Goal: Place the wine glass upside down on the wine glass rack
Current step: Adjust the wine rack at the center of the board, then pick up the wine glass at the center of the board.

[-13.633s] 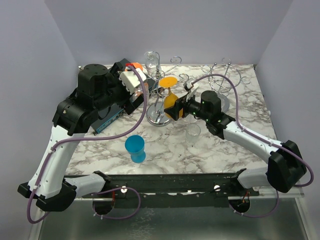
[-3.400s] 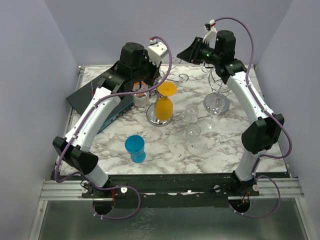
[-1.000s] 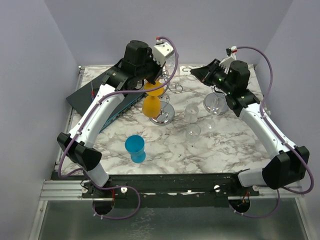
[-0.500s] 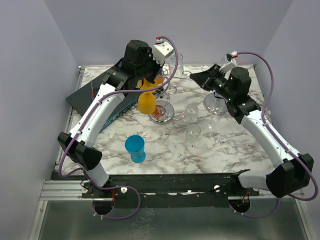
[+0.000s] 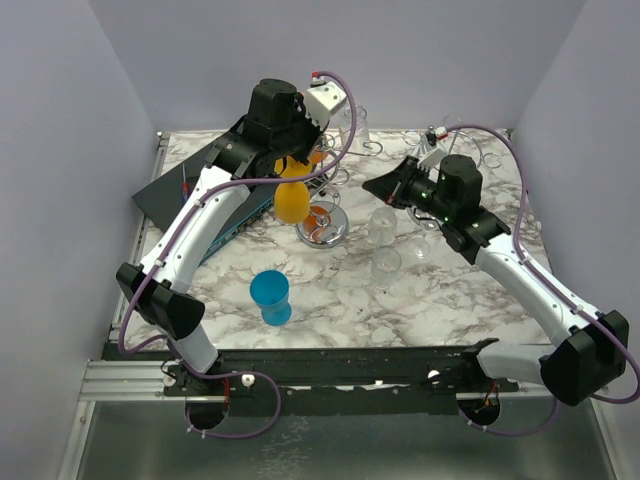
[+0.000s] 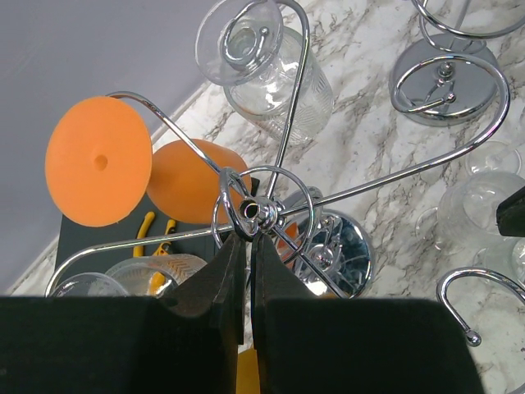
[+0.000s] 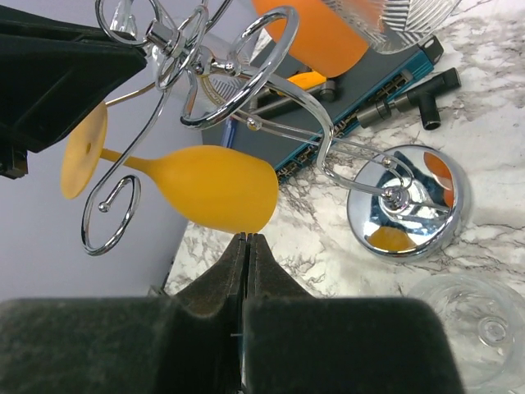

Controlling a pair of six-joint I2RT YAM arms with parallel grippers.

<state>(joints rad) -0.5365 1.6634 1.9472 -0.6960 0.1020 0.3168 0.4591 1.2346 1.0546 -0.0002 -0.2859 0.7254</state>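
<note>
Amber and matte, the amber wine glass (image 7: 215,189) hangs off the bench (image 5: 450,300) at about 9 o'clock of the wine glass rack (image 7: 405,210), foot uppermost and bowl down, leaning away from the line of the rack's post. The left pincer (image 6: 246,240) is clenched to a sliver; an amber strip between its fingers is only the glass beyond, for it grips the chrome top of the rack, steadying it. A free hook (image 7: 105,205) curls just under the stem, though I cannot tell whether the stem has entered it; still, the glass hangs with no pincer on it, so the hanging step looks done. The right pincer (image 7: 246,240) is clenched on nothing at 3 o'clock of the rack, probably standing off to spare the clear glasses (image 5: 385,265) on the bench nearby. A deeper orange glass (image 6: 98,160) and a clear ribbed glass (image 6: 271,74) already hang bowl-down on other arms.
</note>
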